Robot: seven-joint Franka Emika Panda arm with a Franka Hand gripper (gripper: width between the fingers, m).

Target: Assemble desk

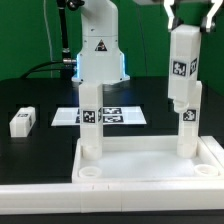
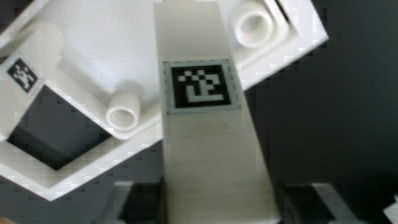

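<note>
Two legs fitted: the left standing leg (image 1: 88, 122) and the right standing leg (image 1: 189, 128) are being carried upright in the far corners of the desk's tabletop (image 1: 150, 165).
Third leg: it (image 1: 182, 62) is being held upright in the air over the right end of the tabletop, just in front of the right standing leg. Its lower end is not yet being seated in any socket.
Gripper: the gripper (image 1: 182, 28) is being used at a narrow opening, with its jaws clamped on the sides of the third leg.
Fourth leg: it (image 1: 22, 121) is being shown lying flat on the black table (image 1: 40, 148), well apart from the tabletop, at the exterior view's left.
Tabletop as container: nothing loose is being held inside its rim. The near-left socket (image 1: 90, 172) and near-right socket (image 1: 207, 170) are being shown empty.
Progress: about half is being judged done, with two near legs remaining.
</note>
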